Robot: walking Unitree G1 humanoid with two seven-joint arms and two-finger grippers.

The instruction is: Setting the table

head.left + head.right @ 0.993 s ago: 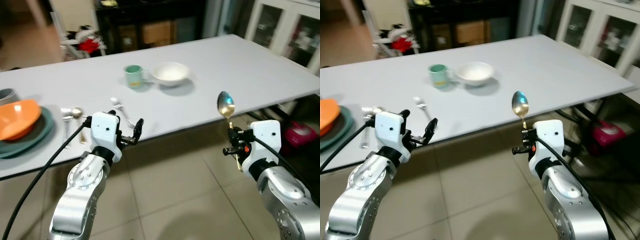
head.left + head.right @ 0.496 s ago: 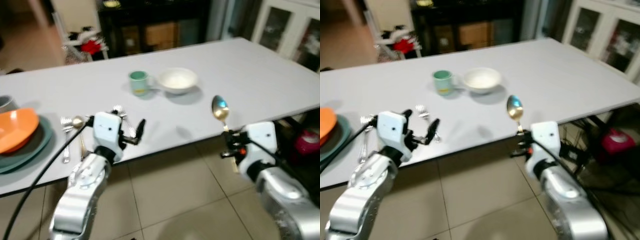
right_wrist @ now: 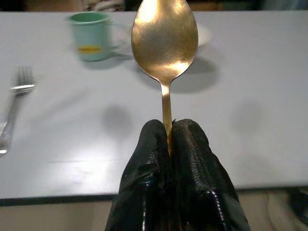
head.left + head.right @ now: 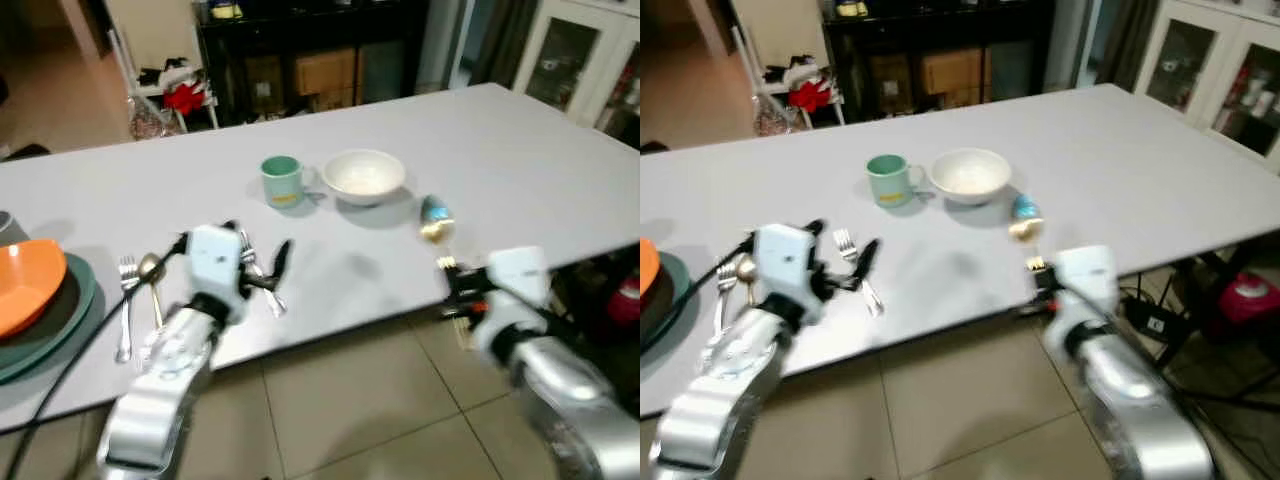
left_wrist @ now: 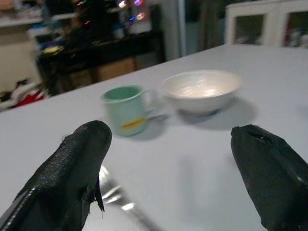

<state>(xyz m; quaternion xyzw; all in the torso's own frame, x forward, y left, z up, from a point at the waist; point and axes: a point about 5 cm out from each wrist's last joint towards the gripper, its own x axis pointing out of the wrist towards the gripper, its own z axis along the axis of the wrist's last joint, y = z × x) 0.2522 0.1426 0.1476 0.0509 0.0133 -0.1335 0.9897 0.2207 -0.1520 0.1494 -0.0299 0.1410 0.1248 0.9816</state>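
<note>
My right gripper [image 3: 169,144] is shut on the handle of a gold spoon [image 3: 164,38], held upright at the white table's near edge [image 4: 330,315]. My left gripper [image 4: 258,248] is open, low over a silver fork [image 4: 265,285] on the table. A green mug [image 4: 281,181] and a white bowl [image 4: 364,175] stand side by side further in. Between the left gripper's fingers [image 5: 72,178] the mug [image 5: 126,109] and the bowl [image 5: 202,90] lie ahead. At the far left an orange bowl [image 4: 25,290] sits on a teal plate [image 4: 70,310], with another fork [image 4: 124,310] and spoon [image 4: 150,272] beside it.
A dark cabinet [image 4: 300,50] and a chair heaped with clothes [image 4: 170,95] stand behind the table. A white glass-door cupboard [image 4: 590,70] is at the right. Tiled floor [image 4: 350,400] lies below the table's near edge, with a red object [image 4: 628,298] low at the right.
The whole view has shifted as I come closer to the table. The held spoon now stands at the table's edge near the white bowl, and the left gripper is over the fork.
</note>
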